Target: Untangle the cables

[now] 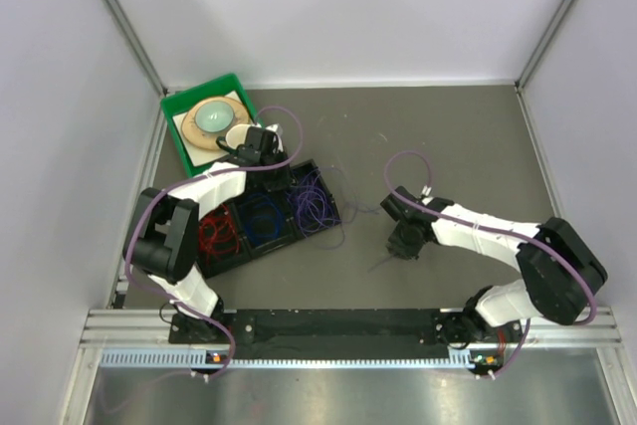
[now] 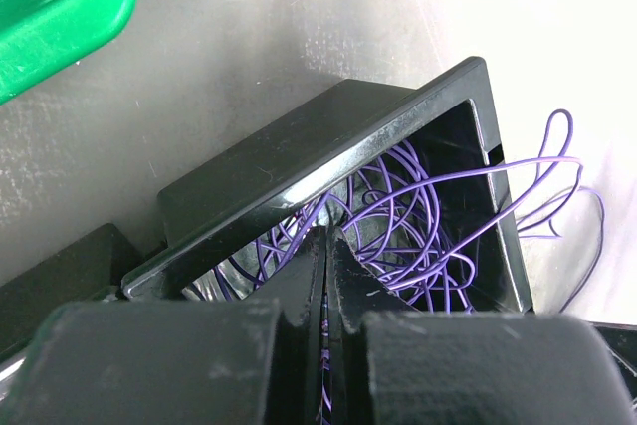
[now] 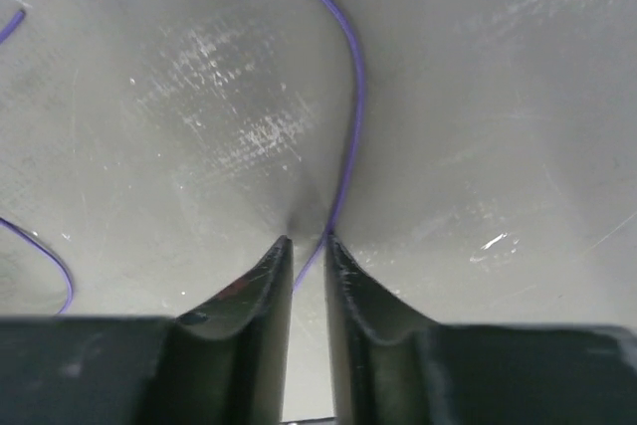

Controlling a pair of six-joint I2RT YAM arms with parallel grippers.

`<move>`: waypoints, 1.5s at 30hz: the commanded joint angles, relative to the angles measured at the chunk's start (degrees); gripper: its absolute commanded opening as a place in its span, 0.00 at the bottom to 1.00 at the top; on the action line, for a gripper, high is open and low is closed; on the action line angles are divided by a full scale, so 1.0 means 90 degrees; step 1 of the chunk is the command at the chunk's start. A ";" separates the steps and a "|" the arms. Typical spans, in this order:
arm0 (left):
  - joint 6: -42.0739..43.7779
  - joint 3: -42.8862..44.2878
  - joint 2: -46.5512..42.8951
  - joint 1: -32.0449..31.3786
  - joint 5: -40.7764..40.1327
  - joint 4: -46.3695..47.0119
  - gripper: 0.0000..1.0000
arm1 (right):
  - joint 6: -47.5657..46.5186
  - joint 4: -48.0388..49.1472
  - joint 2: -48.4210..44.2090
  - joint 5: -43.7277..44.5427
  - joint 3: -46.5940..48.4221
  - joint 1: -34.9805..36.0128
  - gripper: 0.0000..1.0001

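A black tray (image 1: 320, 168) has three compartments holding red cables (image 1: 216, 235), blue cables (image 1: 262, 218) and purple cables (image 1: 315, 201). My left gripper (image 1: 282, 172) hangs over the far wall of the purple compartment. In the left wrist view it (image 2: 325, 234) is shut, with a purple strand showing between the fingers, above the purple coil (image 2: 408, 216). My right gripper (image 1: 402, 246) is on the table to the right of the tray. In the right wrist view it (image 3: 308, 242) is slightly open at the table surface, with a loose purple cable (image 3: 353, 97) running between the tips.
A green bin (image 1: 171, 128) with a pale bowl on a plate stands at the back left, close behind the left wrist; it also shows in the left wrist view (image 2: 60, 7). Purple strands (image 2: 562, 161) spill over the tray's right wall onto the grey table.
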 commanded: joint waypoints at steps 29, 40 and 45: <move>-0.0039 0.0134 0.0084 -0.0015 -0.0071 -0.0026 0.00 | 0.0699 0.0282 -0.0294 -0.0234 -0.0080 0.0555 0.67; -0.0019 0.0192 -0.0258 -0.0015 -0.0053 -0.0055 0.00 | 0.1080 0.0475 0.0194 -0.0635 0.0018 0.0624 0.54; -0.0019 0.0182 -0.0248 -0.0006 0.0016 -0.0055 0.00 | 0.1227 0.0056 0.0487 -0.0157 0.0330 0.0634 0.25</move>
